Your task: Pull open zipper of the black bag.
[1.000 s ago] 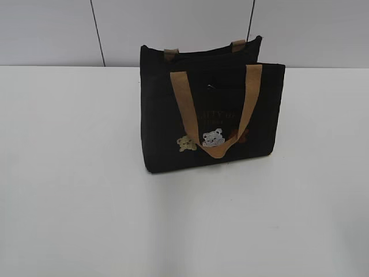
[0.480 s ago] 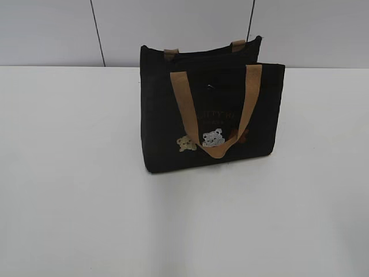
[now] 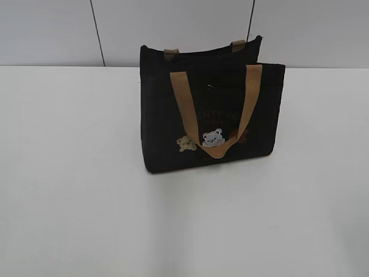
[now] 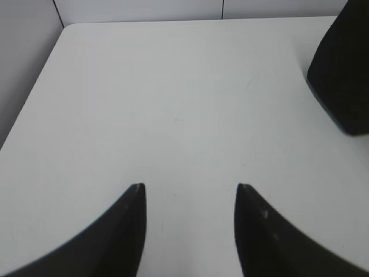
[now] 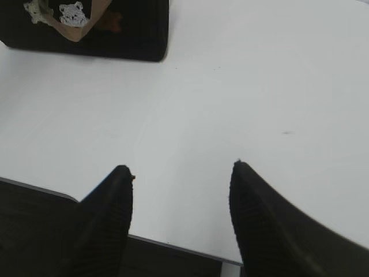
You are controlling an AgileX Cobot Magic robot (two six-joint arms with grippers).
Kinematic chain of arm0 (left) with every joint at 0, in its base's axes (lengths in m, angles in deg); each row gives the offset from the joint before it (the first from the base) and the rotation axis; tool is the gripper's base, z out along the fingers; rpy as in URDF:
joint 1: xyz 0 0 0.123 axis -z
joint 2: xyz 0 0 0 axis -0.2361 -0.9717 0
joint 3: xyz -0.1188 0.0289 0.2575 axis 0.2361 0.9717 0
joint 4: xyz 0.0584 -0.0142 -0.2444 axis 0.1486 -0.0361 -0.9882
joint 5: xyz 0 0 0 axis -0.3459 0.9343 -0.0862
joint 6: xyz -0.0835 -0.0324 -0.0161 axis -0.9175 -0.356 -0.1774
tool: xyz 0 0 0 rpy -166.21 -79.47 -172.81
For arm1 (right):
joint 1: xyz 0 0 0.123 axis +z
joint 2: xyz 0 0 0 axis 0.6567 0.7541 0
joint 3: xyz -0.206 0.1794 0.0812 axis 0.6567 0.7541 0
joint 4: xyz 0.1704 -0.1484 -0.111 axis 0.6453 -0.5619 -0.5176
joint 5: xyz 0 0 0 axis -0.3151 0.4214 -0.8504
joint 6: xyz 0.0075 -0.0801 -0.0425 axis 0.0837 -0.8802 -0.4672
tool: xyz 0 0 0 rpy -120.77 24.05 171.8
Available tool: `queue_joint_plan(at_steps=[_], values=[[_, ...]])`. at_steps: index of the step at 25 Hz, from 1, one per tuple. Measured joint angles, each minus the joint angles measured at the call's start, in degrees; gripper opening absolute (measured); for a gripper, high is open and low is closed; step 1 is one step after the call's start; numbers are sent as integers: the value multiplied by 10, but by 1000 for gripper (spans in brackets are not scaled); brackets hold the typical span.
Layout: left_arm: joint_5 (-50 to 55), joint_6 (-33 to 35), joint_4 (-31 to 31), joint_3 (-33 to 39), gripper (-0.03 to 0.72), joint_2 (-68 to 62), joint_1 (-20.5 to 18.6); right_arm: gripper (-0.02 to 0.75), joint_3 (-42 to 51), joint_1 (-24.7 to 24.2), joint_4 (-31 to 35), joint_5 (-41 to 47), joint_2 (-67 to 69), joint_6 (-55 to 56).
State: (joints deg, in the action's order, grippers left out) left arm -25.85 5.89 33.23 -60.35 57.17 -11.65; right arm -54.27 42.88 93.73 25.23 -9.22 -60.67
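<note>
Well apart, black bag [image 3: 210, 109] (upright), left end effector [image 4: 190, 187], empty

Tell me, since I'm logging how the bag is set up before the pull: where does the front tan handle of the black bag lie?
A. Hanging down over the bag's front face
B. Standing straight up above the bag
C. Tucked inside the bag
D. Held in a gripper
A: in the exterior view the front tan handle droops in a loop over the front of the black bag, down by the bear patches, with no gripper near it.
</note>
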Motion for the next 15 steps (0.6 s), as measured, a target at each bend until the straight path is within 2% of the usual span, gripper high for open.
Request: queue_joint_plan(at_steps=[4,15], values=[[0,0,0,0,365,0,0,414,1,0,2,-2,0,57],[0,0,0,0,362,0,0,412,3,0,2,-2,0,65]])
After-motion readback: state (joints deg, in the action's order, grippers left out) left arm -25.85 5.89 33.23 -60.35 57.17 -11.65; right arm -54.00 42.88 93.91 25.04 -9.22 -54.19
